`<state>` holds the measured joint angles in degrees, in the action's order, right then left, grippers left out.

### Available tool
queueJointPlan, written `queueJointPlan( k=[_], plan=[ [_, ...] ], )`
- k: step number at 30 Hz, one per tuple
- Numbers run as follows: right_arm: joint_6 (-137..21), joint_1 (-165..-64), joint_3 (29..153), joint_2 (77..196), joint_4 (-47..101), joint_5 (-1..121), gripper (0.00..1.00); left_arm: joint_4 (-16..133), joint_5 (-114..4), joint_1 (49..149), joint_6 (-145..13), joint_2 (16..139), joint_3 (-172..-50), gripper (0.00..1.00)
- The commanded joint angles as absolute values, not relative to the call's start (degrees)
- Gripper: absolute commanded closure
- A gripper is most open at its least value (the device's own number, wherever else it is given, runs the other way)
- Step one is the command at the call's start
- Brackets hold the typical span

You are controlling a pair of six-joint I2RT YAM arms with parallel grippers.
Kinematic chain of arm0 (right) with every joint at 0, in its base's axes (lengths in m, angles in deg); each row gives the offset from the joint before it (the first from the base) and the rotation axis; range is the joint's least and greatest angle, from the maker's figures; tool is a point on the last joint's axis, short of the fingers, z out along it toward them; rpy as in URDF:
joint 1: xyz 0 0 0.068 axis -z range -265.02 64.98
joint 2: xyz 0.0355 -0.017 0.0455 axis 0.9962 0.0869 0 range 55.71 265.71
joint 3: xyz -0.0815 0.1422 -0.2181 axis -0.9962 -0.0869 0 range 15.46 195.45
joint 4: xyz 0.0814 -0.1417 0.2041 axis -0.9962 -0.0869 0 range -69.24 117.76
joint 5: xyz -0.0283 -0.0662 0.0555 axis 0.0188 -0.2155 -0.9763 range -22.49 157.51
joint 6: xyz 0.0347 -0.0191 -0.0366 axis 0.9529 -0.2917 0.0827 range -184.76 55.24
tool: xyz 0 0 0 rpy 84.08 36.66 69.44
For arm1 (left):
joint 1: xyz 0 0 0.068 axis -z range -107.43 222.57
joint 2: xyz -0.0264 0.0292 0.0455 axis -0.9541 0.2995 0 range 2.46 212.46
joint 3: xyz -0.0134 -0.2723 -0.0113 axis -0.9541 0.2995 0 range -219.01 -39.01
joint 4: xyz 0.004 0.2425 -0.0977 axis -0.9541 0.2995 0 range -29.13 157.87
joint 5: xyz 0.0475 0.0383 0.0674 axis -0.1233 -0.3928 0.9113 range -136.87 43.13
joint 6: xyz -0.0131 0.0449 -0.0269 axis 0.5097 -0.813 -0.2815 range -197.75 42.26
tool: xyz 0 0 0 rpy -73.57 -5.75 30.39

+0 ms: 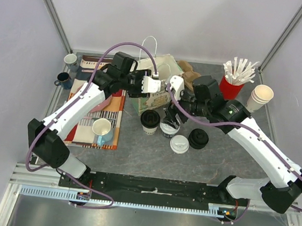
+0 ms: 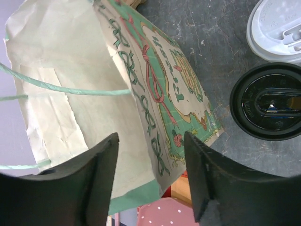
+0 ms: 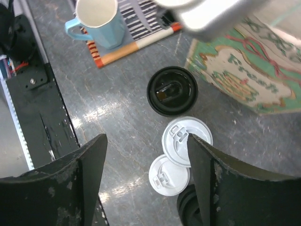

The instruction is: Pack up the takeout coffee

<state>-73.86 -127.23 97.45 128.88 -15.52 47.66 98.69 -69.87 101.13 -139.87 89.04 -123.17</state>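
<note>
Enclosed cell. Pale lilac wall panels (image 1: 177, 18) at the back and both sides, aluminium corner posts (image 1: 51, 8) slanting up out of frame. Table top (image 1: 146, 156) is dark grey, mottled like stone, scuffed. Light is soft and even, with a few glare patches on the grey. Black mounting rail (image 1: 122, 183) along the near edge, white slotted cable duct (image 1: 141, 202) beside it, then bare metal sheet (image 1: 145, 223).
</note>
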Motion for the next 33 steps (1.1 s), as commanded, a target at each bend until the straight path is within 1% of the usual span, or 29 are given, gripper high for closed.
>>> queueJointPlan(
  k=[1, 2, 4, 5, 8, 10, 11, 13, 16, 17, 21, 26, 30, 33],
  plan=[
    [-85.4, -128.7, 95.9, 130.1, -11.5, 40.3, 0.22, 99.9, -71.5, 100.6, -136.6, 85.2, -125.3, 0.32],
    [-87.2, -128.7, 95.8, 130.6, -11.0, 40.4, 0.21, 100.1, -71.4, 100.5, -135.5, 84.6, -125.2, 0.22],
    [-88.7, -129.0, 95.8, 132.4, -10.9, 39.7, 0.2, 100.4, -71.5, 100.3, -133.7, 83.3, -125.0, 0.17],
    [-89.6, -129.3, 95.9, 133.2, -10.8, 39.4, 0.21, 100.8, -71.6, 100.2, -131.7, 82.9, -125.0, 0.15],
    [-92.1, -130.3, 96.4, 136.7, -10.4, 37.3, 0.31, 102.0, -72.6, 99.0, -126.0, 80.9, -125.1, 0.14],
    [-94.3, -130.7, 96.2, 138.8, -10.2, 35.5, 0.34, 102.8, -73.8, 98.2, -122.5, 79.0, -124.8, 0.14],
    [-95.1, -130.7, 96.1, 139.4, -10.5, 35.3, 0.4, 102.9, -74.1, 97.1, -118.7, 78.5, -124.3, 0.14],
    [-97.8, -131.6, 96.1, 141.5, -11.2, 35.8, 0.44, 102.8, -74.7, 96.0, -114.3, 76.7, -123.4, 0.14],
    [-100.2, -132.8, 97.0, 144.6, -12.1, 37.3, 0.39, 102.3, -75.3, 93.7, -105.4, 75.2, -121.5, 0.14],
    [-100.5, -133.2, 97.2, 145.1, -12.3, 38.0, 0.36, 101.1, -75.6, 92.7, -101.4, 73.8, -120.8, 0.14],
    [-101.2, -133.6, 96.1, 145.8, -10.6, 40.2, 0.3, 100.2, -77.6, 90.8, -97.0, 71.5, -117.0, 0.14],
    [-102.6, -133.6, 96.4, 148.4, -11.1, 43.3, 0.33, 99.7, -78.4, 86.6, -94.5, 71.9, -115.7, 0.14],
    [-103.6, -133.7, 97.7, 150.1, -13.4, 42.8, 0.34, 99.6, -80.4, 86.5, -95.0, 72.3, -115.7, 0.15],
    [-104.4, -133.7, 97.7, 151.1, -13.5, 45.1, 0.36, 99.6, -80.4, 86.5, -95.1, 72.4, -115.7, 0.15]
  ],
)
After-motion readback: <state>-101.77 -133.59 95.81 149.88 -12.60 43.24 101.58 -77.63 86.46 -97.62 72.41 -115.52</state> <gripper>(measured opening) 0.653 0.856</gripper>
